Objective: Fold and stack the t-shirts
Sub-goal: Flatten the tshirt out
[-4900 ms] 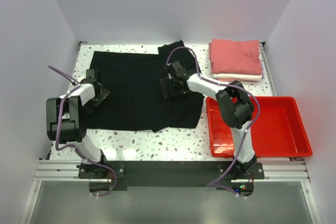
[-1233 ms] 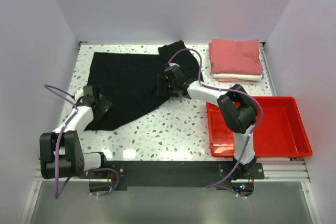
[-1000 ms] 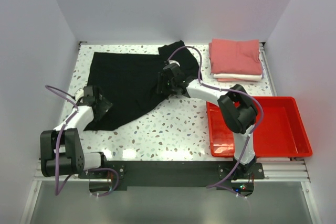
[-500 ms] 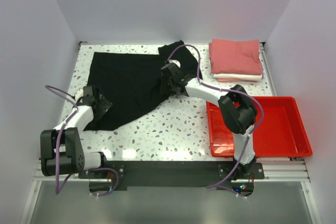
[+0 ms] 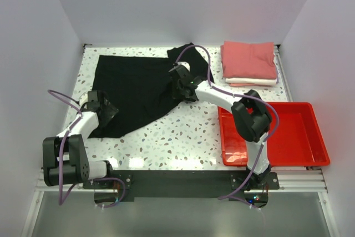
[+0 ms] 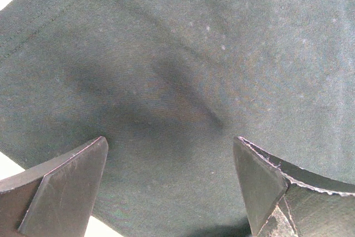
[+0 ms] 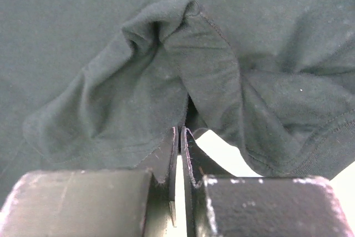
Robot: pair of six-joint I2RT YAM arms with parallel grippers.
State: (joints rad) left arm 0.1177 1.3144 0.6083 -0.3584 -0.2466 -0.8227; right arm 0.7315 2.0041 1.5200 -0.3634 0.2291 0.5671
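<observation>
Over the last second the right end effector (image 5: 180,86) has crept a little farther up the black t-shirt (image 5: 133,87) and its fingers have come together. Some seconds ago the shirt's near right part lay spread toward the red tray (image 5: 266,105). That part has since been drawn in, and the near edge now runs as a slant from the near left corner up toward the middle of the worktop (image 5: 183,131).

In the right wrist view the fingers are closed with only a sliver between them, and a raised ridge of the black t-shirt (image 7: 111,43) runs straight down into the tips of the right end effector (image 7: 180,131). I judge a pinch of cloth at a hem is now clamped there, so the next fold or drag can probably begin.

The shirt lies on the far left and middle of the worktop, one dark flap reaching back toward the far edge. The left end effector (image 5: 105,109) sits at the shirt's near left corner. Its wrist view shows the left end effector (image 6: 170,142) with its fingers wide apart over flat black t-shirt (image 6: 183,54), gripping nothing.

Well apart at the far right, the pink t-shirt (image 5: 249,59) lies folded on the white t-shirt (image 5: 249,81).
</observation>
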